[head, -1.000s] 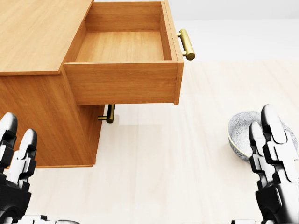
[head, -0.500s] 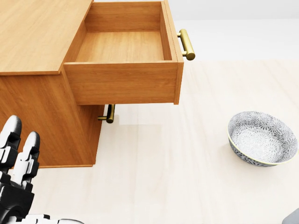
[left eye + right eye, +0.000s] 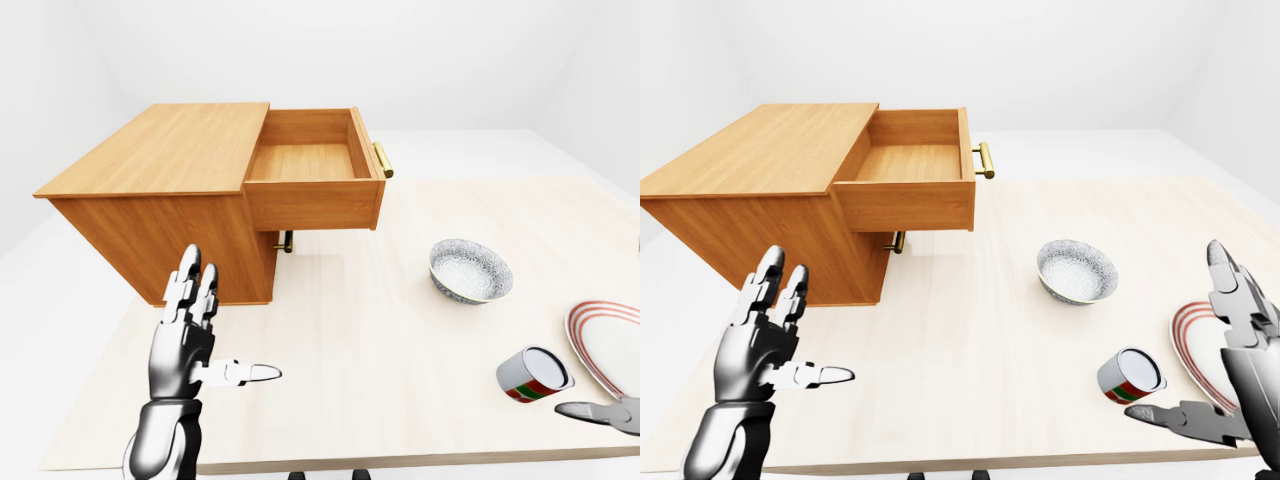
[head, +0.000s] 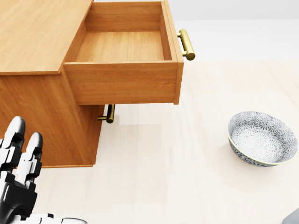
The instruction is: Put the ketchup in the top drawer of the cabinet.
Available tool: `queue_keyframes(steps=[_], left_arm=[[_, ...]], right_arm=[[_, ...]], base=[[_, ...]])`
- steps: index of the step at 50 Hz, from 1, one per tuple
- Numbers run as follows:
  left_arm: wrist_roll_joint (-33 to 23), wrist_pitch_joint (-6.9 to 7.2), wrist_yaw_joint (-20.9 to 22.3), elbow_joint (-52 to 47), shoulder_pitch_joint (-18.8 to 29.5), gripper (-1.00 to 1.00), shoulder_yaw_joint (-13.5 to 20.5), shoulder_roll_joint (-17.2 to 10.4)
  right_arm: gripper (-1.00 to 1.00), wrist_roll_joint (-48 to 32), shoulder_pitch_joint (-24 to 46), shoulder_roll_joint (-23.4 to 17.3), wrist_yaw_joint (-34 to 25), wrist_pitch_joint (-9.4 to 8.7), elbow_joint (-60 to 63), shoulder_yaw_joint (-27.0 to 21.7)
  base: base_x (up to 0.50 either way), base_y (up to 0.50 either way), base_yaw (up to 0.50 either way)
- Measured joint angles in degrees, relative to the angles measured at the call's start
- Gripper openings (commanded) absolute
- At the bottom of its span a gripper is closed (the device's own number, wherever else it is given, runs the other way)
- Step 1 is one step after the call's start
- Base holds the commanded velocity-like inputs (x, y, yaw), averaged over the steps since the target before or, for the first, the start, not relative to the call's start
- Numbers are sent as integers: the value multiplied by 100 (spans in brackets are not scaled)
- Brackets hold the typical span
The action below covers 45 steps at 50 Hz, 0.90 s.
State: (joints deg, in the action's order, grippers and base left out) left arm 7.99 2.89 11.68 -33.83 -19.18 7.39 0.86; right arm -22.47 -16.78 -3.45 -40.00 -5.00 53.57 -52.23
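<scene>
Ketchup point(image 3: 1130, 376) on its side near plate; top drawer point(image 3: 312, 170) open

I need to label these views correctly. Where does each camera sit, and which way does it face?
Head view: on the head, looking steeply down at the open top drawer and bowl; only the left robot hand shows.
Left-eye view: on the head, looking over the whole table; left robot hand visible.
Right-eye view: nearly the same picture; the right robot hand stands open beside the can.

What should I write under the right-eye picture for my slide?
Open robot hands wait beside a tipped can; top drawer open.
</scene>
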Motion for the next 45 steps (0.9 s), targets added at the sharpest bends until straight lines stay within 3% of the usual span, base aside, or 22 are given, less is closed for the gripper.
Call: queue_keyframes(steps=[22, 45], left_arm=[[-60, -31, -64, 67, 23, 100, -69, -20], [-101, -92, -111, 214, 88, 100, -112, -40]], right_arm=[[100, -482, -98, -244, 0, 0, -1616, -6], [100, -457, 175, -1000, 0, 0, -3242, 268]], base=[[0, 0, 0], [0, 0, 0]])
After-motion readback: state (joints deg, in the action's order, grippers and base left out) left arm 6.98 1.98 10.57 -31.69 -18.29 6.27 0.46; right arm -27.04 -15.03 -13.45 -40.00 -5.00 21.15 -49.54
